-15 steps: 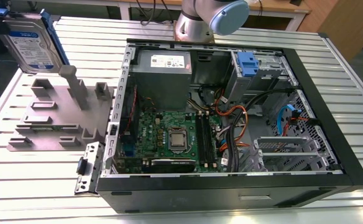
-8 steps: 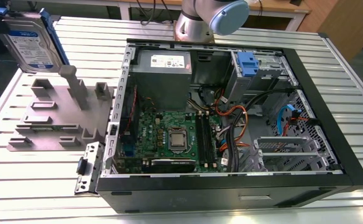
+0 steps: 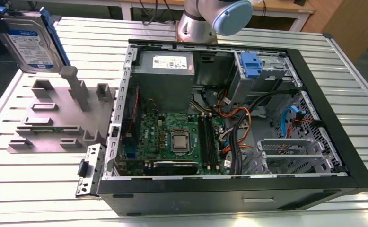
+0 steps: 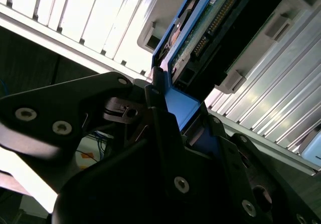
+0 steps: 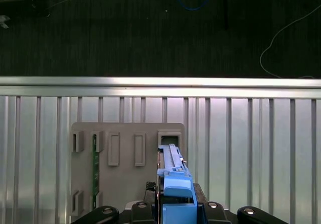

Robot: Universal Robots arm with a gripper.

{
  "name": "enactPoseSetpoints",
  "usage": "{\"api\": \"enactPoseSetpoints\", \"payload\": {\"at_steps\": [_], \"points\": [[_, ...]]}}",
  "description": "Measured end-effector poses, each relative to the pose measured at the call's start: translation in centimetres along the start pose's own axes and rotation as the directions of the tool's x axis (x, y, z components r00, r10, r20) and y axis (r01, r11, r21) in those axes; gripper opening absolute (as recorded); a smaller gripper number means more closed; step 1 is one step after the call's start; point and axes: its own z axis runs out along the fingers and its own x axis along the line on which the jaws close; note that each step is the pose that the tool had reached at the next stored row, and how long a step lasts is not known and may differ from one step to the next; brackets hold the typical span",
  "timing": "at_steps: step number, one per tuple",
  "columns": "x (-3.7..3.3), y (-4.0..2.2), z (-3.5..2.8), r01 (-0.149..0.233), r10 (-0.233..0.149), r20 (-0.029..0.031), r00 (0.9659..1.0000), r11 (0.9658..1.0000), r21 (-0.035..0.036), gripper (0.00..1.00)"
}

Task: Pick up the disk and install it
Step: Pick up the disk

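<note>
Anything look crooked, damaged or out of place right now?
Nothing stands out. The disk sits straight in the gripper, clamped by its blue rail and held up over the grey holder. The open computer case lies flat, its cables untidy but nothing visibly broken.

The exterior view's upper edge cuts off most of the gripper. In the first wrist view the lower edge cuts the end effector [image 5: 178, 215], and the edge-on disk hides its label.

The disk [image 3: 29, 43] hangs over the rack [image 3: 45, 127] at the exterior view's left.
</note>
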Motion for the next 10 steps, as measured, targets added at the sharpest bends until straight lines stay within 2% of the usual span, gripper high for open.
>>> {"api": "enactPoseSetpoints", "payload": {"at_steps": [10], "points": [[0.00,0.00,-0.30,0.000,0.000,-0.0013,1.0000,1.0000,0.0001,0.36]]}}
